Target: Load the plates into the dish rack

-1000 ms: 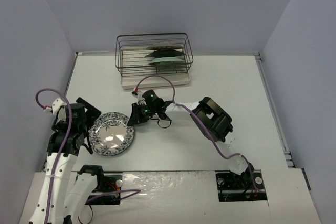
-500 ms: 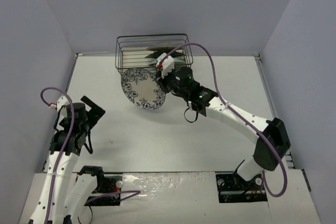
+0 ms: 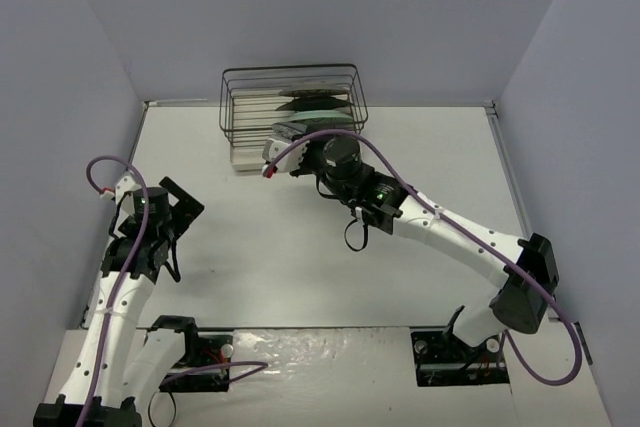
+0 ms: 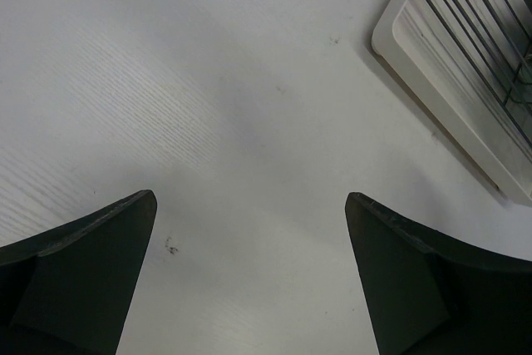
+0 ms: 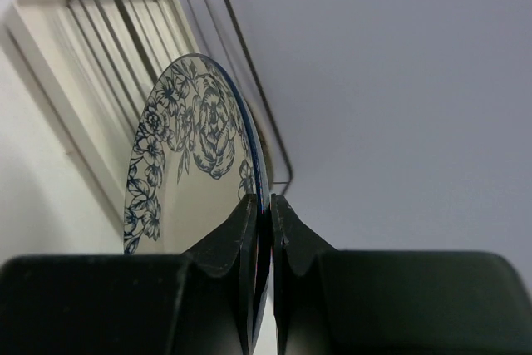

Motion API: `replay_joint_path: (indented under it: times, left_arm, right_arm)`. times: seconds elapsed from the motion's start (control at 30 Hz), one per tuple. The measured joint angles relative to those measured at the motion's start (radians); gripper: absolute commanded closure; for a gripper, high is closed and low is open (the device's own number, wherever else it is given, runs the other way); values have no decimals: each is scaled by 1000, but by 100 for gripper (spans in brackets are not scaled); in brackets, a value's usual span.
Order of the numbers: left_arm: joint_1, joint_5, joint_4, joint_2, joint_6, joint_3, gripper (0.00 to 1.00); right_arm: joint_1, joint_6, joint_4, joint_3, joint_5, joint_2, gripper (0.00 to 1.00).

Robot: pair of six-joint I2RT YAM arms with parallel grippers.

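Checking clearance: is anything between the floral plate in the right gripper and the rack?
Nothing visible. The right gripper holds the floral plate at the near side of the dish rack; loaded plates sit farther back.

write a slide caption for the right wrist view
Right gripper pinches the blue-floral plate by its rim, dish rack behind it.

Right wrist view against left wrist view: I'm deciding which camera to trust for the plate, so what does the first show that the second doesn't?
Only the right wrist view shows the blue-flowered plate, held on edge by its rim in the shut right gripper. Only the left wrist view shows the open left gripper above the bare table. Both show part of the dish rack, with its cream tray and black wires.
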Motion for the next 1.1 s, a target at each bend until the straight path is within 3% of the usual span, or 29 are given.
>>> replay_joint_path:
  times: [0.17, 0.37, 0.63, 1.1]
  left_arm:
    - [0, 8, 24, 23, -1, 0, 3]
    - [0, 19, 46, 40, -4, 0, 3]
    - [0, 19, 55, 43, -9, 0, 3]
    - [0, 14, 55, 45, -8, 0, 3]
  right_arm:
    - [7, -268, 78, 0, 47, 36, 100]
    - [14, -464, 148, -16, 43, 71, 100]
    - [12, -656, 224, -76, 17, 97, 100]
    - [-13, -856, 369, -121, -9, 224, 100]
